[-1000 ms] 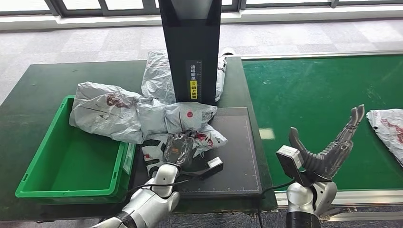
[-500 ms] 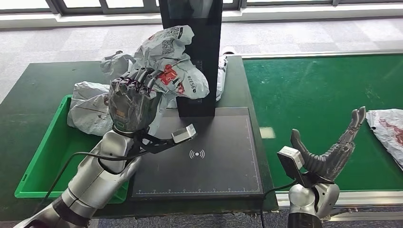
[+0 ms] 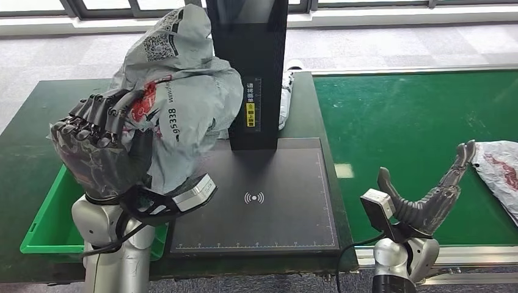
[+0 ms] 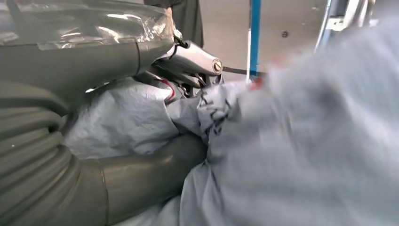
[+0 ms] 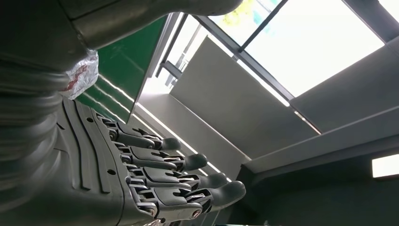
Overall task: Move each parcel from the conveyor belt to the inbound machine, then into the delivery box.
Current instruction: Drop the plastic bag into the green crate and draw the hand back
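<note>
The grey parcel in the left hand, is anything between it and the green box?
Nothing visible does. The left hand holds the grey parcel up above the green box, though the hand and parcel hide most of the box's inside.

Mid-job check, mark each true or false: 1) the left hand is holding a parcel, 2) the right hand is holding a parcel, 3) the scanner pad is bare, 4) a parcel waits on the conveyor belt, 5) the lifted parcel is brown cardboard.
1) True: the left hand grips a grey parcel held up.
2) False: the right hand is open and holds nothing.
3) True: nothing lies on the scanner pad.
4) True: a waiting parcel lies at the conveyor belt's right edge.
5) False: it is a crumpled grey plastic bag.
</note>
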You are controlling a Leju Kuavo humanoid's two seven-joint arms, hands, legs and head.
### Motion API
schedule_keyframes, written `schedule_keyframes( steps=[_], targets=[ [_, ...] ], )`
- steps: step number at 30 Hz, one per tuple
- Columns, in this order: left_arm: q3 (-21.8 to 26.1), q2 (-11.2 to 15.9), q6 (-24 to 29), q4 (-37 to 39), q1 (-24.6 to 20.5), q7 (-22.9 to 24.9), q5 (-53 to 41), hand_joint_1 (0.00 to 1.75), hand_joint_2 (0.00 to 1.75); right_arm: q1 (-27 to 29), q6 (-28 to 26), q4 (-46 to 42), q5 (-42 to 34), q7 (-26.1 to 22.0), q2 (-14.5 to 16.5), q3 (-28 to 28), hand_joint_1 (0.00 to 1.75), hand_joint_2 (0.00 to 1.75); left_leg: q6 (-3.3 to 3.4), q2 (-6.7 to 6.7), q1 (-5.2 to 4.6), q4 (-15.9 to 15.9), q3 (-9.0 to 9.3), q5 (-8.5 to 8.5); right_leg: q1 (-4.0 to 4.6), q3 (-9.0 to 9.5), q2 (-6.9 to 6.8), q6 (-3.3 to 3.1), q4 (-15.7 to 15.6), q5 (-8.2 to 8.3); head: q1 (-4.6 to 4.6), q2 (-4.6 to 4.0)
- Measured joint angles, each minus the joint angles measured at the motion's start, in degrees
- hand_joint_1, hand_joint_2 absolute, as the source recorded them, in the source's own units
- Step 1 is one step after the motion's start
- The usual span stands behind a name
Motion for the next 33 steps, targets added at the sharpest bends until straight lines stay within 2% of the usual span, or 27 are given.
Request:
schedule_keyframes(
  steps=[3,7,14,17,25,33],
  targets=[
    [3.5,-0.1,-0.1,2.1,-1.1,0.6,0.5,1.75,1.75,0.1,0.0,-0.2,-0.3,0.1,0.0,0.0,0.00,1.75,0.00,0.00,0.01,0.0,0.00,0.04,-0.01,0.00,0.00,-0.01,0.0,0.01,0.00,0.00],
    [8.3,-0.4,-0.3,6.0,-1.8,4.4,0.0,1.75,1.75,0.1,0.0,-0.4,-0.1,0.0,0.0,0.0,0.00,1.75,-0.02,0.02,0.01,0.0,0.00,0.05,-0.01,-0.02,0.02,-0.03,0.0,0.03,0.00,-0.01],
    [18.7,-0.3,-0.3,16.8,-3.9,4.0,0.9,1.75,1.75,0.1,0.0,-0.4,0.0,0.0,0.0,0.0,0.00,1.75,-0.01,0.01,0.01,0.0,-0.01,0.05,-0.01,-0.03,0.04,-0.03,0.0,0.03,0.01,-0.02],
    [22.4,0.2,-0.3,21.7,-4.7,6.8,0.8,1.75,1.75,0.1,0.0,-0.4,0.1,0.0,0.0,0.0,0.00,1.75,-0.01,0.00,0.01,0.0,-0.01,0.06,-0.01,-0.04,0.03,-0.03,0.0,0.03,0.01,-0.01],
    [28.9,1.7,-0.2,31.4,-6.9,11.1,0.1,1.75,1.75,0.1,0.0,-0.4,0.0,0.0,0.0,0.0,0.00,1.75,-0.01,-0.03,0.02,0.0,-0.03,0.06,-0.01,-0.03,0.00,-0.03,0.0,0.03,0.02,-0.01],
    [30.7,2.4,-0.1,35.2,-7.2,11.9,0.0,1.75,1.75,0.0,0.0,-0.1,0.0,0.0,0.0,0.0,0.00,1.75,-0.01,-0.08,0.02,0.0,-0.04,0.06,-0.01,-0.01,-0.05,-0.03,0.0,0.03,0.02,-0.02]
  ],
)
